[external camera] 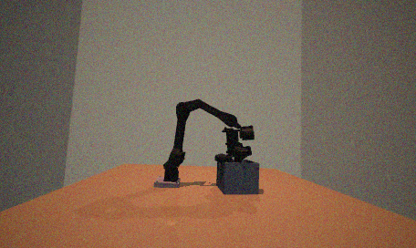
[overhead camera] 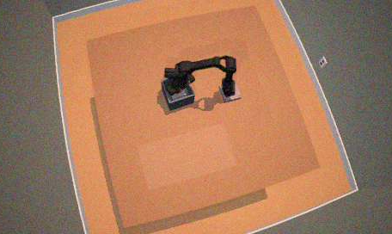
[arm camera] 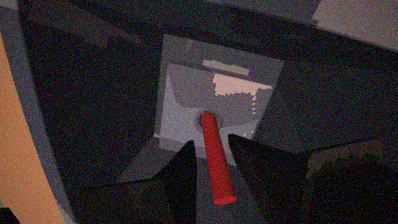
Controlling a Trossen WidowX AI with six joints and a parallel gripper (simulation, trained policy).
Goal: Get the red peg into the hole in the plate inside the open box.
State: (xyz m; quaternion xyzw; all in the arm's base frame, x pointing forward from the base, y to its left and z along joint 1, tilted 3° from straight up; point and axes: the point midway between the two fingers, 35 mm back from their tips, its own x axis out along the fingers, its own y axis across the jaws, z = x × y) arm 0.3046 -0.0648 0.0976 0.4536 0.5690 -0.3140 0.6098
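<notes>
The red peg [arm camera: 218, 167] [overhead camera: 180, 90] is inside the open box [overhead camera: 180, 102] [external camera: 242, 179]. In the wrist view its far end meets the dark hole in the grey plate [arm camera: 187, 125]; how deep it sits cannot be told. My gripper [arm camera: 211, 138] is down in the box and open a little, one finger on each side of the peg. A gap shows between the peg and each fingertip. In the exterior view the box wall hides the fingers and the peg.
The dark box walls stand close around the fingers. The arm's base [overhead camera: 231, 95] [external camera: 167, 183] stands beside the box, and the arm arches over from it. An orange table surface [overhead camera: 118, 129] [external camera: 171, 223] lies around both.
</notes>
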